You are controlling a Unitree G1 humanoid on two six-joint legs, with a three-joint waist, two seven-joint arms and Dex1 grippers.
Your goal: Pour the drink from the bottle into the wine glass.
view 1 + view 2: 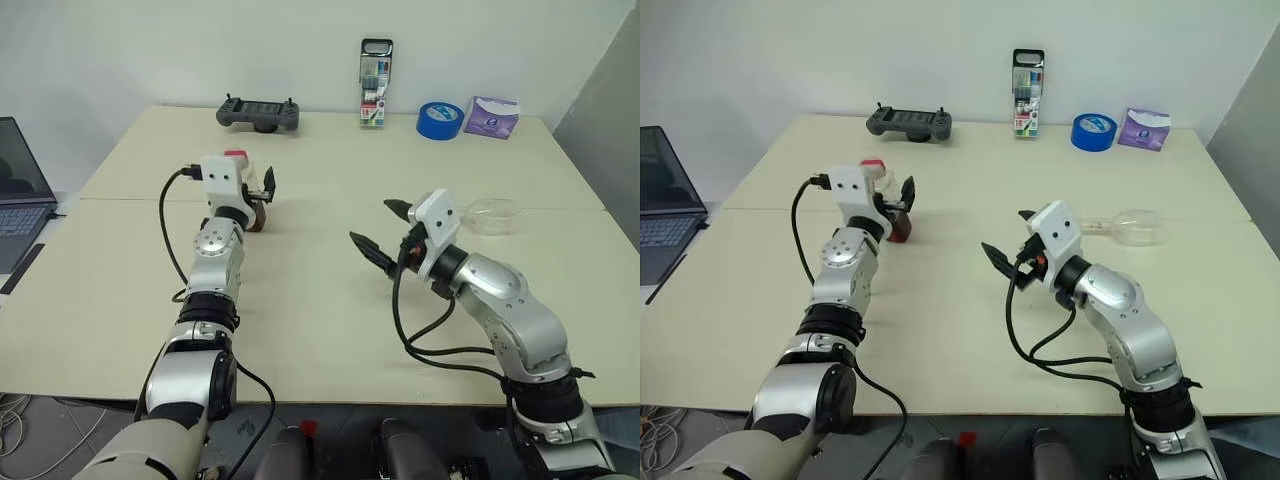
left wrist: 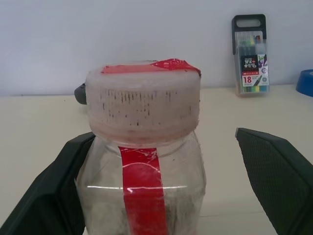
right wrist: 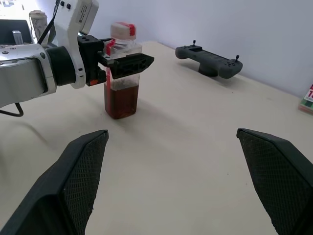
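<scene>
Black fingers of the left gripper [image 3: 128,62] stand wide open around the capped bottle [image 3: 121,78], not yet clamped; the drink [image 3: 120,101] is unpoured. Beyond the right gripper [image 1: 385,233], open and empty, the wine glass [image 1: 1132,226] lies tipped over.

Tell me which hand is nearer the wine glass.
Right. The right hand hovers open over the table, with the wine glass lying on its side just behind its wrist. The left hand is across the table, open around the bottle.
</scene>
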